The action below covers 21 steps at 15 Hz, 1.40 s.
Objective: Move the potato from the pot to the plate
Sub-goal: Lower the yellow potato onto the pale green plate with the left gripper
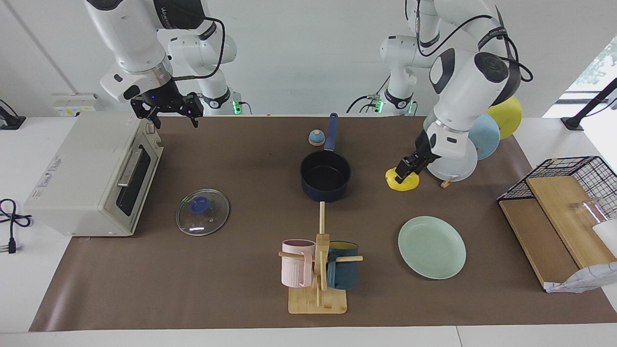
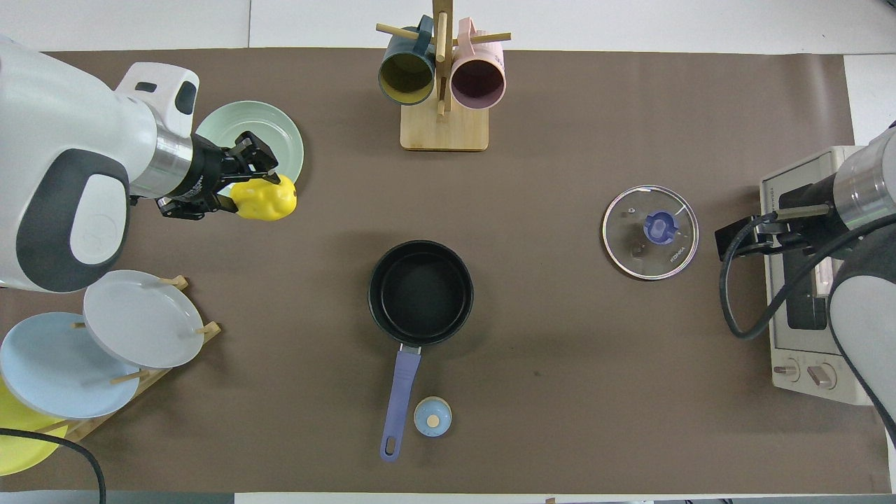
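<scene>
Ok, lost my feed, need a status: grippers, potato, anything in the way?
Left gripper shut on potato, in the air between pot and mint-green plate. Right gripper open, waiting in front of toaster oven. Nothing on the plate.

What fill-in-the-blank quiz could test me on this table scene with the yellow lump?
1. The left tool is shut on the ____.
2. The pot now has ____ inside it.
3. The glass lid has a knob coloured ____.
4. The right tool, open, hangs in front of the ____.

Missing words: potato; nothing; blue; toaster oven
</scene>
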### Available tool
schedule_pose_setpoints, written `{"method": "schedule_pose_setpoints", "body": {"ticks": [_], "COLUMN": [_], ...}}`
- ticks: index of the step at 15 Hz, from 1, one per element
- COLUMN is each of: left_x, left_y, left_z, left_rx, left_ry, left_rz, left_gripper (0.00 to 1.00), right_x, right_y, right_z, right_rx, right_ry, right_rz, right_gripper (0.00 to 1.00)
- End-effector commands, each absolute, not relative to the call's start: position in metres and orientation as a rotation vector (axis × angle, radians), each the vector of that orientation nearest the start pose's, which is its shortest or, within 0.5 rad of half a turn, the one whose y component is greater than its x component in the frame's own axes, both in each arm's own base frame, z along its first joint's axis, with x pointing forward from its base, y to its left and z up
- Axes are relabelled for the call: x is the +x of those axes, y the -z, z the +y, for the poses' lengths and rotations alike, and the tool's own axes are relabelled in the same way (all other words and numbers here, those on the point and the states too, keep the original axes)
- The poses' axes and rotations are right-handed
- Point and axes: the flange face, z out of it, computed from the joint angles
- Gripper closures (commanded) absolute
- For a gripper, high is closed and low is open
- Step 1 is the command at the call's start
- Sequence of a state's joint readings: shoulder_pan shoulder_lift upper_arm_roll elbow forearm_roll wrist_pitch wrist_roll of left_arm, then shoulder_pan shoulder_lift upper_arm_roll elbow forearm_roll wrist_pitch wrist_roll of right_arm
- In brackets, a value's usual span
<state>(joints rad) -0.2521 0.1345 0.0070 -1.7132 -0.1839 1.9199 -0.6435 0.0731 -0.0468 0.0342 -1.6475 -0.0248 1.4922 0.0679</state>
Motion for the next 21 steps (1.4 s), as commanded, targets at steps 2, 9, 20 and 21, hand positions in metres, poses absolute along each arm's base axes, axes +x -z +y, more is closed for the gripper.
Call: {"method": "schedule_pose_setpoints", "body": {"ticks": [2,9,20,21], "left_x": [0.621,0.664,0.673,0.674], "left_y": [-0.482,-0.407,-0.363,-0.356], "left_z": [-0.126,-0.092,-0.117,-0.117], "left_rx": [-3.217,-3.165,-3.110,-3.111], "left_ry": [0.045,0.198,0.271,0.266], "left_rz": [-0.644,-0.539,-0.062,-0.057], "left_gripper": [0.96,0.96,0.94,0.82], "right_x": [0.520,0.523,0.522,0.522], "right_y": [-0.609,-0.609,-0.610,-0.610], "right_z": [0.049,0.032,0.032,0.030], "right_rx": [-3.184,-3.179,-3.177,-3.176], "right_ry": [-0.149,-0.155,-0.183,-0.179], "right_rz": [-0.072,-0.018,0.036,0.029], "right_gripper": [0.00,0.00,0.00,0.00]}}
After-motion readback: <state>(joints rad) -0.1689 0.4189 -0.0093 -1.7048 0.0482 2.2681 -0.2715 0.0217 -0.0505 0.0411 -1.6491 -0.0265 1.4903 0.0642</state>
